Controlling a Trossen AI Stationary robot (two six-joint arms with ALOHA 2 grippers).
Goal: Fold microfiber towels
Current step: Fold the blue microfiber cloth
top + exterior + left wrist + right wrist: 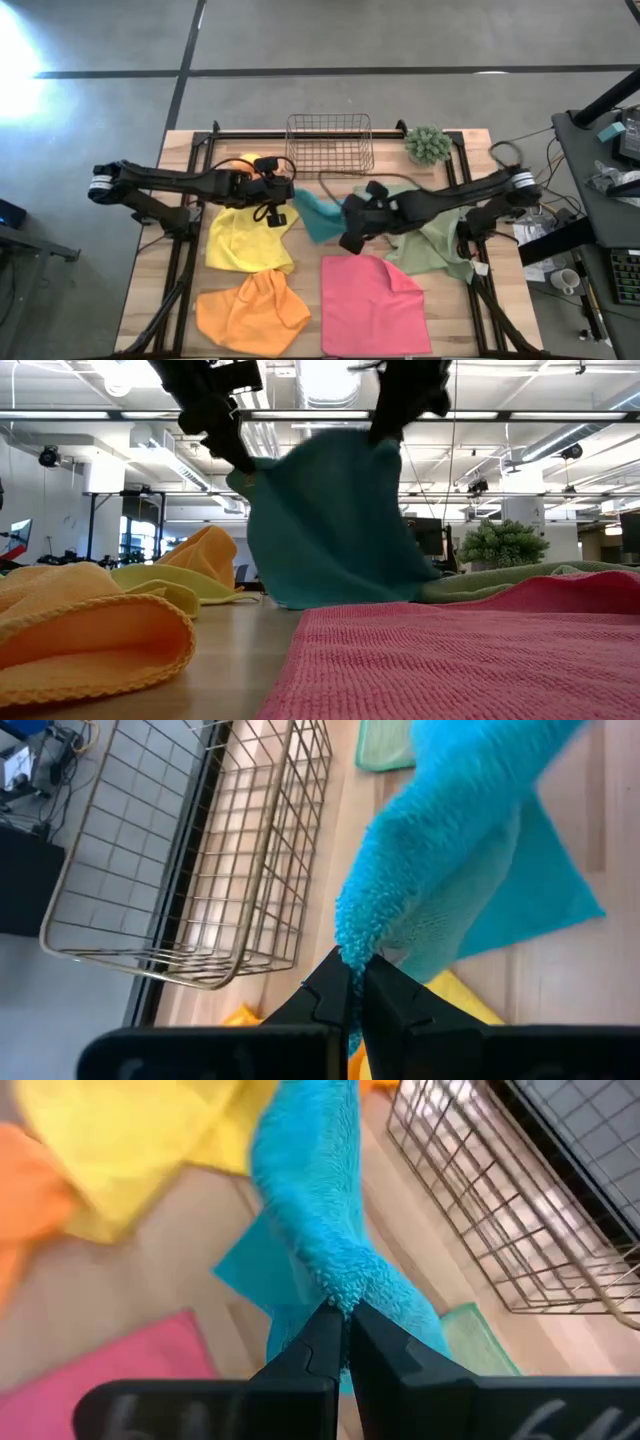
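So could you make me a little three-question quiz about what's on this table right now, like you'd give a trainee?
1. True or false: both grippers are pinching the same towel.
2. Which towel is lifted off the table? A) pink B) teal C) yellow
3. What stands at the table's far edge beside the small green plant?

Key:
1. True. The left gripper and the right gripper are each shut on an edge of the teal towel.
2. B. The pink towel and the yellow towel lie on the table.
3. An empty wire basket.
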